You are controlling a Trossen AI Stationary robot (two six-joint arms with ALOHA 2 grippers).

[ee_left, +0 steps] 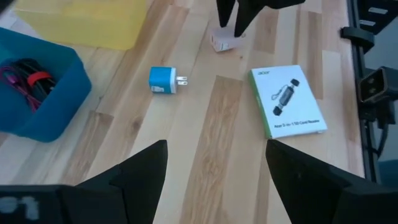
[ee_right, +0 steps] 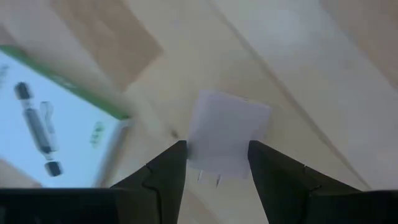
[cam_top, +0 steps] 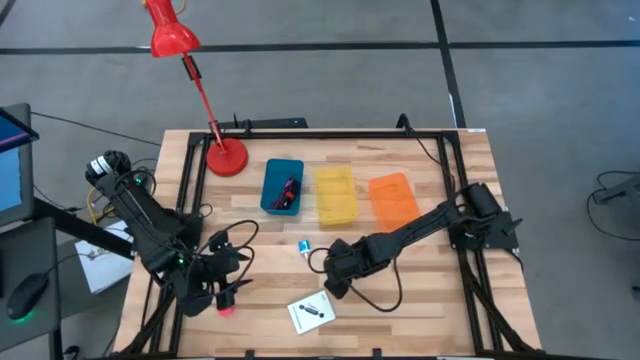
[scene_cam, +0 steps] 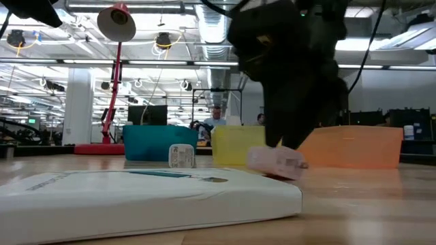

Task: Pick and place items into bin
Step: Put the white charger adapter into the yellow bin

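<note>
My right gripper (cam_top: 335, 281) points down at the table's middle, shut on a pale white plug block (ee_right: 227, 134), also seen in the low view (scene_cam: 276, 161). My left gripper (ee_left: 214, 165) hovers open near the table's left front corner (cam_top: 222, 292), holding nothing. A light-blue plug block (ee_left: 163, 81) lies flat on the wood. The white card box with a black mark (cam_top: 312, 313) lies flat near the front edge. The dark red cord (ee_left: 28, 81) lies inside the blue bin (cam_top: 282, 187). My right gripper has the pale plug block between its two fingers (ee_right: 171, 171), which come from above and point down. They sit on the block's two opposite sides near its pronged end (ee_right: 208, 168). The block lies tilted at the table top (scene_cam: 276, 161); whether it is lifted clear I cannot tell.
A yellow bin (cam_top: 335, 194) and an orange bin (cam_top: 393, 199) stand to the right of the blue one along the far side. A red desk lamp's base (cam_top: 226, 157) stands at the far left. A small red-pink spot (cam_top: 228, 306) shows by my left gripper.
</note>
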